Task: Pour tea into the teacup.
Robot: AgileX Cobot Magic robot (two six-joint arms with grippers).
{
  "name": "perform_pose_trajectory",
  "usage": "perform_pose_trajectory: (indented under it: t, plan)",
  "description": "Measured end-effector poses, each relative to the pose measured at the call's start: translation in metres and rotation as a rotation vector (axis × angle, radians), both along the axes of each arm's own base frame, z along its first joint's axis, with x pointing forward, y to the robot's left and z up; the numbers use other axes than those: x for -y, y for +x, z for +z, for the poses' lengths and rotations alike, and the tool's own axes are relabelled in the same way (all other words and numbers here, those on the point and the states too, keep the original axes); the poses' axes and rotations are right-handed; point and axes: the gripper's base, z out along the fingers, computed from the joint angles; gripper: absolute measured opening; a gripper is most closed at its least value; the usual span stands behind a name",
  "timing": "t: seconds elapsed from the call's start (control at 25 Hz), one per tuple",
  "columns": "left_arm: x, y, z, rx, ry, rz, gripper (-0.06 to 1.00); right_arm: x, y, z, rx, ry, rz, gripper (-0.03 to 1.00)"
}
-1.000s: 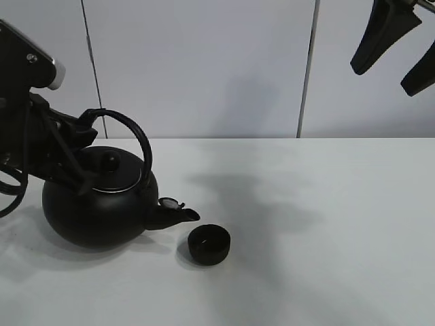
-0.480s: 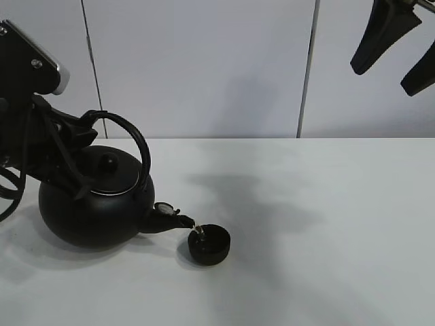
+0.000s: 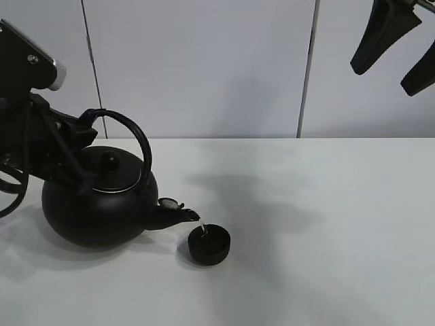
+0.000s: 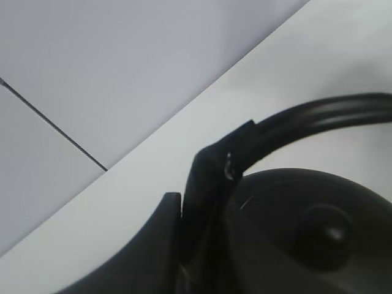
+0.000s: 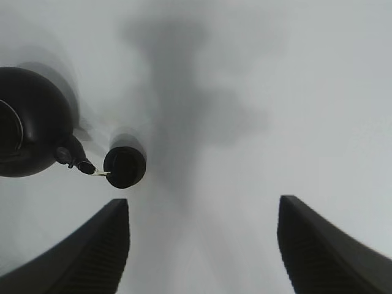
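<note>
- Pale wall panels [image 3: 204, 68] with thin dark vertical seams stood behind the white desk [image 3: 326, 258], which carried only two black things near its left side.
- The kettle [image 3: 98, 207], large, round and black, with a knobbed lid and an arched handle [image 3: 132, 132], was tipped slightly toward its spout [image 3: 178, 216].
- The left tool [image 3: 81, 129] was clamped on the handle near its rear end; the left wrist view showed its dark fingers [image 4: 205, 202] pinched on the black bar of the handle just above the lid.
- The teacup [image 3: 209, 244], a small matte-black handleless bowl, stood upright on the desk just beside the spout tip, below it and to its right in the high view.
- A thin pale stream [image 3: 200, 226] ran from the spout tip down to the near rim of the teacup; the right wrist view showed the same short glint between spout and cup.
- Whether the kettle's base touched the desk could not be told.
- The right tool [image 3: 397, 44] hung high at the upper right, well apart from kettle and teacup, its two black fingers parted with nothing between them.
- A soft grey shadow [image 3: 251, 197] lay across the middle of the desk.
</note>
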Motion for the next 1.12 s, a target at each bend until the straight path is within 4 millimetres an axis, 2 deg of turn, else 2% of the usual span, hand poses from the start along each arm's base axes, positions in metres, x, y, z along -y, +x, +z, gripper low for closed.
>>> perform_pose_trajectory:
  t: [0.28,0.52,0.88,1.12]
  plan:
    - [0.0,0.0,0.0,-0.102,-0.251,0.094,0.11,0.0,0.0,0.0,0.0,0.0,0.0,0.47]
    - [-0.006,-0.011,-0.009,-0.179,-0.387,0.158,0.11,0.0,0.0,0.0,0.003,0.0,-0.001,0.47]
    - [-0.023,-0.04,-0.021,-0.119,-0.43,0.166,0.11,0.0,0.0,0.0,0.003,0.0,-0.001,0.47]
    - [-0.027,-0.047,-0.025,-0.094,-0.355,0.142,0.11,0.0,0.0,0.0,0.004,0.0,-0.002,0.47]
